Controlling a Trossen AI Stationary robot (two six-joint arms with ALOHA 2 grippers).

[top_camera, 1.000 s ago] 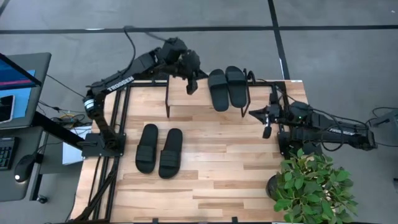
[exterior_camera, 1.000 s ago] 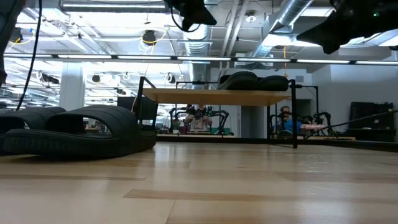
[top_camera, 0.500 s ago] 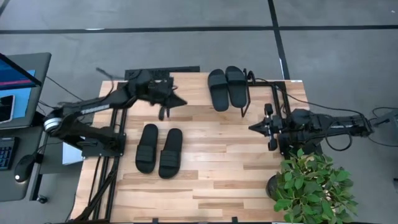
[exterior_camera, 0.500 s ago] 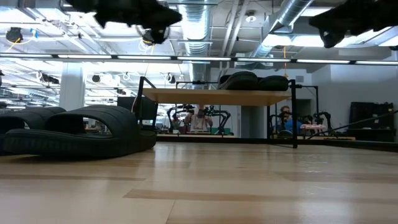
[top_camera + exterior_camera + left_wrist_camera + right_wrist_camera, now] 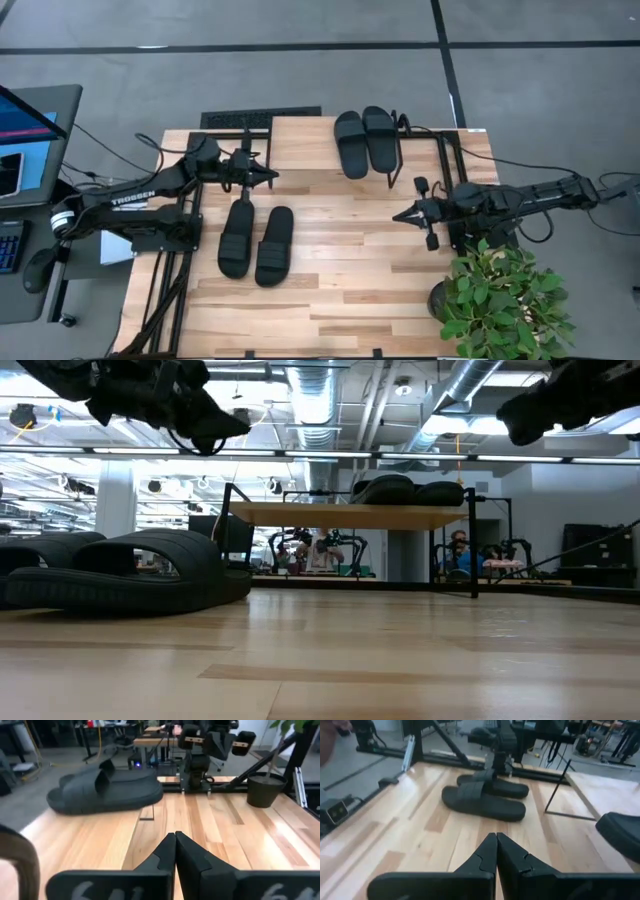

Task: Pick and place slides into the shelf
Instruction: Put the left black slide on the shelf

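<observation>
On shelf (image 5: 300,145): slides (image 5: 364,141) lengthwise front-to-back.

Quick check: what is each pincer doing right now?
Left pincer: closed, holding nothing.
Right pincer: closed, holding nothing.

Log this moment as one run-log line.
shelf: two slides on top | table: two slides waiting | left pincer: shut, empty, above them | right pincer: shut, empty, right side

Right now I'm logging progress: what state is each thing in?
Pair of matte black slides: resting on the wood-topped shelf.
Second black pair: flat on the table.
Left gripper: shut, empty.
Right gripper: shut, empty.
</observation>
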